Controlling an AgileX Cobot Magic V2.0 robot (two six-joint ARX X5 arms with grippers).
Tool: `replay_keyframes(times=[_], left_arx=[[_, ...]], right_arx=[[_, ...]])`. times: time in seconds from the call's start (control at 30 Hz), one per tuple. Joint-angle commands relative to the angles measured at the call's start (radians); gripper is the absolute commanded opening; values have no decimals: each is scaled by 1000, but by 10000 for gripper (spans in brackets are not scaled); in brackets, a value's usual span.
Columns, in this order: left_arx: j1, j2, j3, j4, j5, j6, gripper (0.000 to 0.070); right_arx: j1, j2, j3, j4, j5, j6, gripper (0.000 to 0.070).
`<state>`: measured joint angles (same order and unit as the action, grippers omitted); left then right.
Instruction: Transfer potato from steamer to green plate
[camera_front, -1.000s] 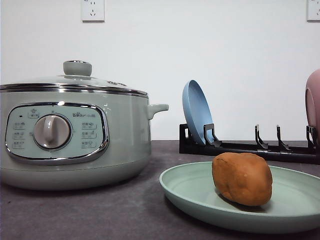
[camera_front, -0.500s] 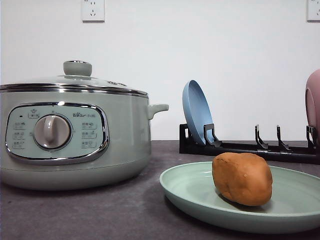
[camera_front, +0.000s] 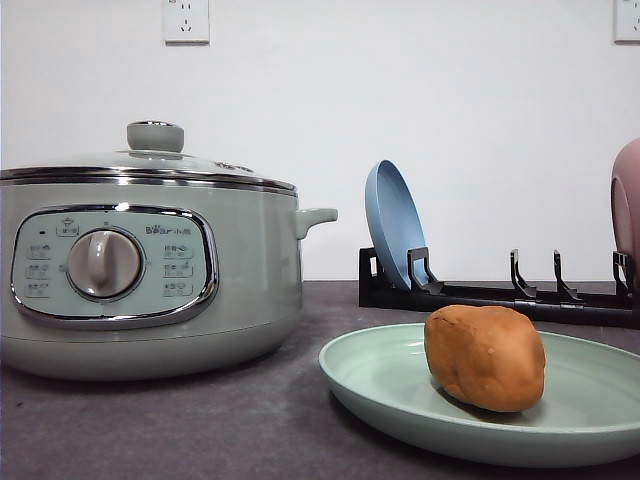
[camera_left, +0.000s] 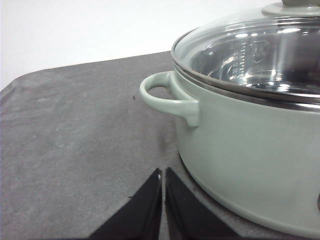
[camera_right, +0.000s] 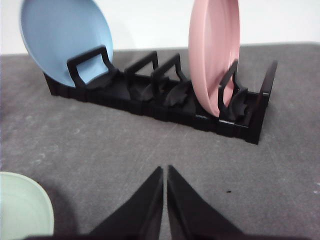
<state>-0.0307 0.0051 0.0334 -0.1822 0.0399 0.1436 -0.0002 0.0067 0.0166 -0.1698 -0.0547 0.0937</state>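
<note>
Open gap between steamer (camera_front: 150, 260) and green plate (camera_front: 400, 400).

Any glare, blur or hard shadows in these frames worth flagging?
Front view: even, soft light; the potato casts a faint shadow on the green plate, whose near rim is slightly soft. Left wrist view: bright specular glare on the steamer glass lid; left gripper dark, little detail. Right wrist view: mildly blurred overall, the rack and pink dish soft.

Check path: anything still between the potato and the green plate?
Nothing visible does. The potato already rests on the green plate, and the steamer stands lidded beside it. Both grippers are shut and empty.
</note>
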Motion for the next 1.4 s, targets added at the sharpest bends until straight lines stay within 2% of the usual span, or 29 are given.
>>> replay_keyframes(times=[0.0,1.37], left_arx=[[1,-2,-18,-10,1,-3,3],[0,-2,-18,-10,1,-3,3]], right_arx=[[0,-3,-5,-9,-1,-3,0],[0,-3,-5,15,3,-1,0]])
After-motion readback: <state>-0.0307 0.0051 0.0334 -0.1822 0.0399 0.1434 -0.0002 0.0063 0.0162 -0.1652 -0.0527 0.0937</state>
